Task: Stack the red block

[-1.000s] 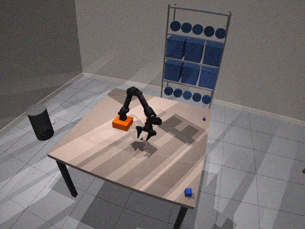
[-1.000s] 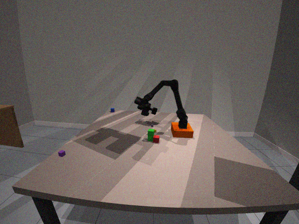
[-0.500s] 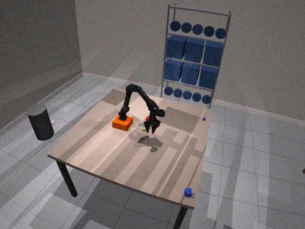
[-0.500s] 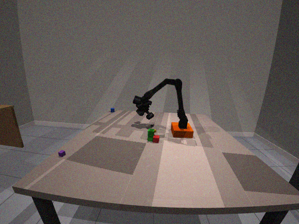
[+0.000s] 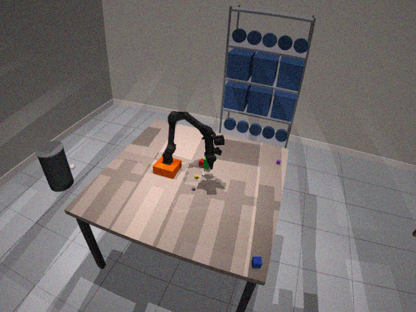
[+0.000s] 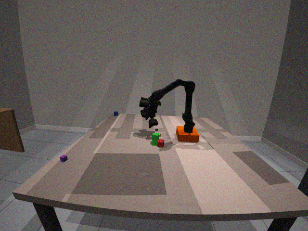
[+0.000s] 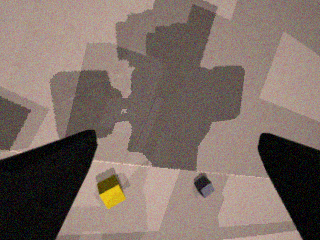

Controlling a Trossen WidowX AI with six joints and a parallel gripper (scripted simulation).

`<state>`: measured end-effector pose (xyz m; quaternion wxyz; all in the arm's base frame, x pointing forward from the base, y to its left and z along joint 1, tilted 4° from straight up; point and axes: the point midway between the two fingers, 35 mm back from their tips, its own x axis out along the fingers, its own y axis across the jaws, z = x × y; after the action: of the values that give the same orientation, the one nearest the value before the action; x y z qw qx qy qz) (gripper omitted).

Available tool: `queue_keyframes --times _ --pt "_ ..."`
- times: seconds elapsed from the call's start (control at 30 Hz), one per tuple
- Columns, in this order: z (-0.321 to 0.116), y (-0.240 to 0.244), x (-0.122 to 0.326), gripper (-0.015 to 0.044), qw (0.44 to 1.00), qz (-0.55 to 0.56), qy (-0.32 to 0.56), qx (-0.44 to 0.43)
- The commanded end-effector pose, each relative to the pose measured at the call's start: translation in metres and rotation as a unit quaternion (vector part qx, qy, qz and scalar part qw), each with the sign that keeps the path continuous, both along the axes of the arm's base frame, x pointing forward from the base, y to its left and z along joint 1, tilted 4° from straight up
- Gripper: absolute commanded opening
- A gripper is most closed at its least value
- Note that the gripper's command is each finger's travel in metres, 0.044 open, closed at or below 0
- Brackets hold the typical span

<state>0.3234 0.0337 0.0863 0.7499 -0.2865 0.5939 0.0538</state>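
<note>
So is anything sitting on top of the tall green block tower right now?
Nothing rests on the green tower; the open gripper hangs behind it, empty. The red block sits on the table beside it.

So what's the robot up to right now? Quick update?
Gripper open, empty, above the table. Red block on the table beside green tower, not stacked. Small yellow cube and grey cube below.
</note>
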Motion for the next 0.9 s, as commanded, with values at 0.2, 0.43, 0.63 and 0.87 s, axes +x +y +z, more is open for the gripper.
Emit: queue_keyframes --times 0.2,0.43,0.63,0.87 --pt "0.009 0.069 -0.048 0.044 0.985 -0.109 0.017 0.132" --pt "0.011 0.105 -0.093 0.044 0.956 -0.209 0.069 0.193" --pt "0.013 0.124 -0.124 0.044 0.93 -0.277 0.109 0.214" --pt "0.013 0.127 -0.122 0.044 0.93 -0.277 0.109 0.214"
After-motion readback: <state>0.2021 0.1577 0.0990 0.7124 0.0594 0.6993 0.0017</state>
